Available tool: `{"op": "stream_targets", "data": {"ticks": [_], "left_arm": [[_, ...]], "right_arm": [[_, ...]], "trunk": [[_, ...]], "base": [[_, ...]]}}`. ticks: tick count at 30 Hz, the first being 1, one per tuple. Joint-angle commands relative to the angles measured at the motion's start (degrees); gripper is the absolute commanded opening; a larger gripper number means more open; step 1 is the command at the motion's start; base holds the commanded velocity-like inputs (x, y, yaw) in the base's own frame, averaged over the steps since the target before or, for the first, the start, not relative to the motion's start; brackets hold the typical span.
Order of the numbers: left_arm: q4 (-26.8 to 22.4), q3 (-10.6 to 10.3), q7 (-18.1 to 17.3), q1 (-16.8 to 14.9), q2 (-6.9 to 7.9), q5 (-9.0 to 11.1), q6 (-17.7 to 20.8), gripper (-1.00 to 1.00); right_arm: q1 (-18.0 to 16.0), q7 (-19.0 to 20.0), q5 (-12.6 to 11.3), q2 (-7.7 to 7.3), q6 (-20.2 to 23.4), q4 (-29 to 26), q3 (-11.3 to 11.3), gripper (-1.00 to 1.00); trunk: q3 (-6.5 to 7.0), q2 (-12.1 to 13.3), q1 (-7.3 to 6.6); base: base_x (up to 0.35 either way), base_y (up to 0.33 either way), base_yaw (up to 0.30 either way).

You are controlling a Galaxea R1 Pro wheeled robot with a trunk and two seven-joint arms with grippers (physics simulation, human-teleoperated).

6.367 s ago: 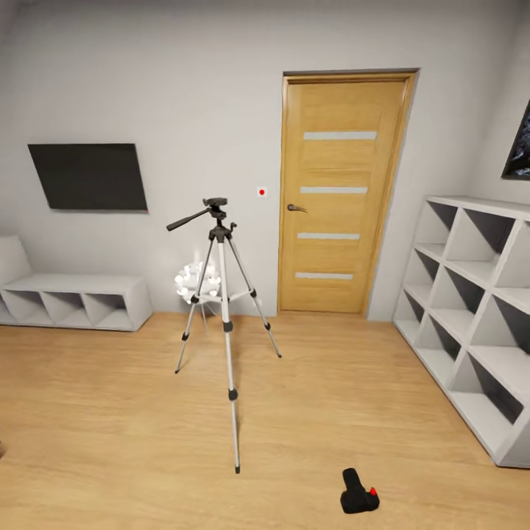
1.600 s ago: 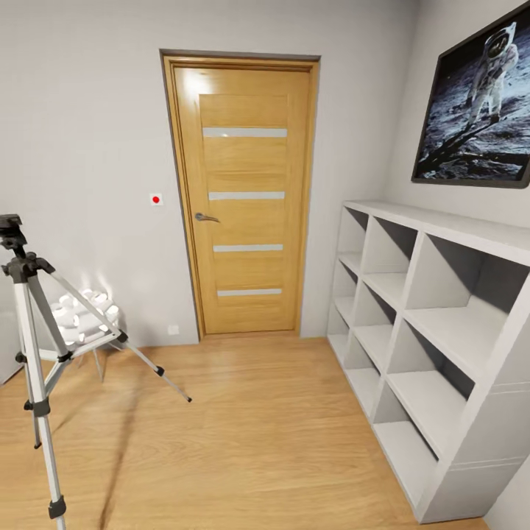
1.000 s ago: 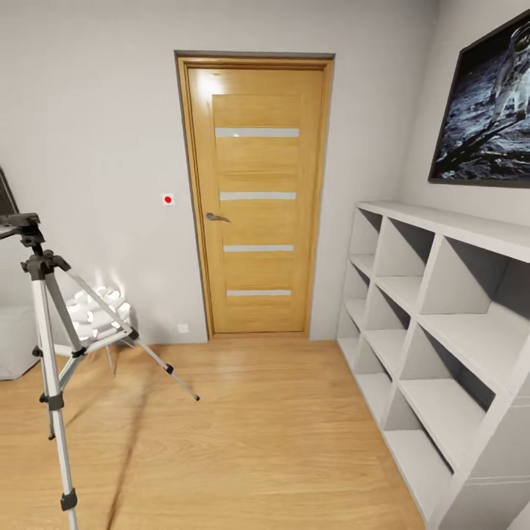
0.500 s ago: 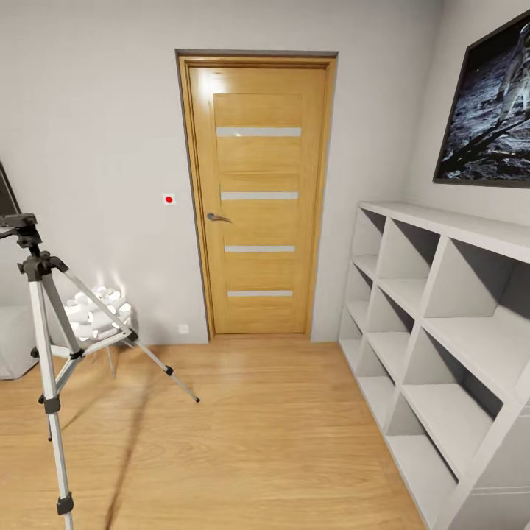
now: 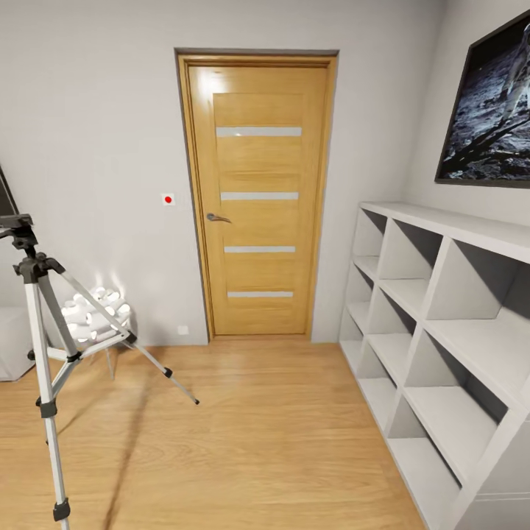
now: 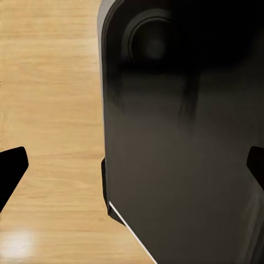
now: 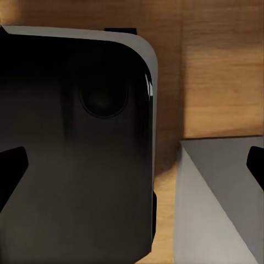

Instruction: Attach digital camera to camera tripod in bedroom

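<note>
With both hands spread open and empty, the base could clip the camera tripod while turning nearby.

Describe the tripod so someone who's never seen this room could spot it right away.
Start at the wooden door in the grey back wall, then look well to its left, at the picture's edge. There the tripod stands on the wood floor, in front of a white lamp. It alone has thin silver legs with black joints and a black head.

One camera tripod, one door, one shelf unit.
</note>
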Motion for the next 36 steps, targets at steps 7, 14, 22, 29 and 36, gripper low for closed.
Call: {"op": "stream_targets", "data": {"ticks": [7,14,22,29,36], "left_arm": [[-0.15,-0.04,-0.01,0.04,0.01,0.06,0.08,1.00],[-0.14,-0.04,-0.01,0.05,0.00,0.06,0.08,1.00],[-0.15,-0.04,-0.01,0.04,0.01,0.06,0.08,1.00],[-0.15,-0.04,-0.03,0.04,0.09,0.06,0.08,1.00],[-0.19,0.21,-0.01,0.04,3.10,0.06,-0.54,1.00]], "right_arm": [[-0.01,0.03,-0.03,-0.02,-0.16,0.02,-0.02,1.00],[-0.01,0.03,-0.03,-0.01,-0.16,0.02,-0.02,1.00],[-0.01,0.03,-0.03,-0.01,-0.16,0.01,-0.02,1.00],[-0.01,0.03,-0.03,-0.01,-0.17,0.01,0.04,1.00],[-0.01,0.03,-0.01,-0.01,-0.22,0.03,0.04,1.00]], "trunk": [[-0.04,-0.02,0.02],[-0.04,-0.02,0.02],[-0.04,-0.02,0.02],[-0.04,-0.02,0.02],[-0.04,-0.02,0.02]], "base": [[0.091,-0.019,0.000],[0.009,-0.002,0.000],[0.000,0.000,0.000],[0.000,0.000,0.000],[0.000,0.000,0.000]]}}
